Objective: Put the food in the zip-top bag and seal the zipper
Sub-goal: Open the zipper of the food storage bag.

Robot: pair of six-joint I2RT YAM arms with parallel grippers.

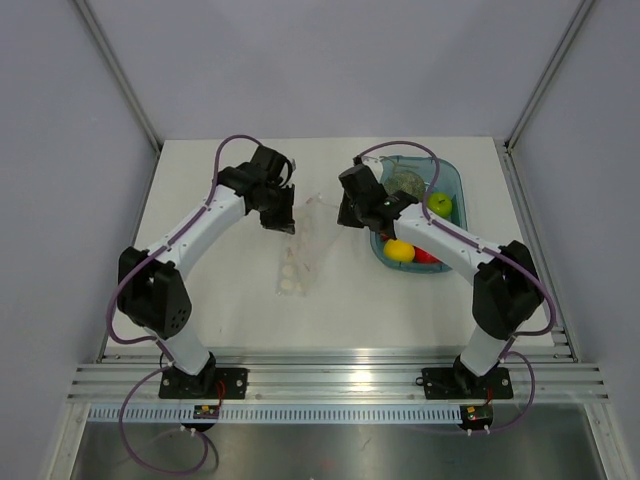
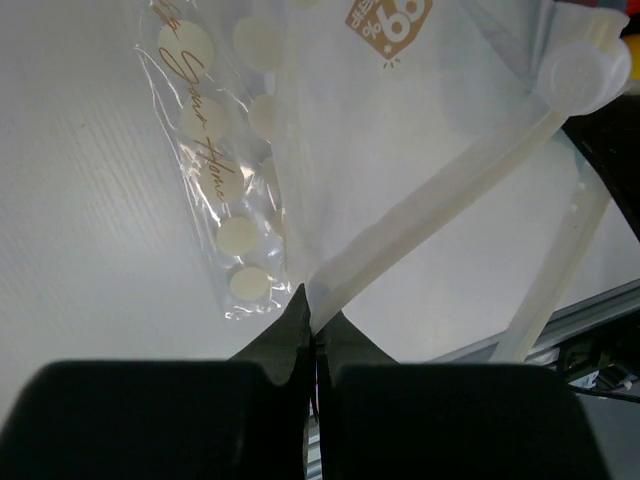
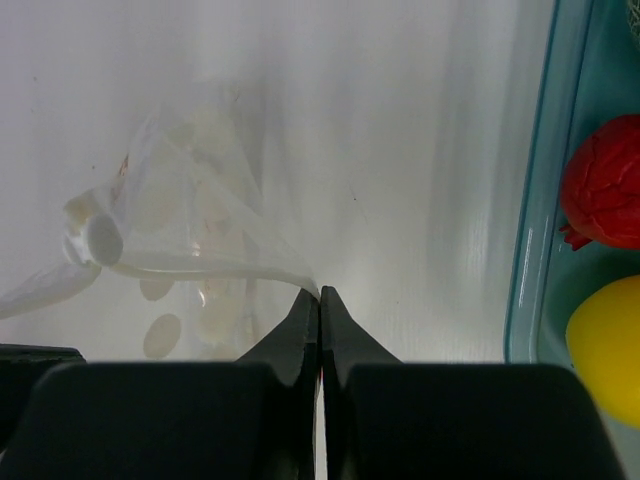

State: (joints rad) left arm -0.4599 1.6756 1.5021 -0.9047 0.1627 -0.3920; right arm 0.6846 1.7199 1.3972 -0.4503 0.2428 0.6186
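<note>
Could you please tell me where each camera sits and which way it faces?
Top external: above and behind, looking down at the table; left arm and right arm show whole, bases nearest.
Left wrist: on the left arm, looking past the left end effector, shut on the zipper of the zip-top bag.
Right wrist: on the right arm, looking past the right end effector, shut on the bag edge, blue tray at right.
Shared: both wrist views show the dotted bag.
</note>
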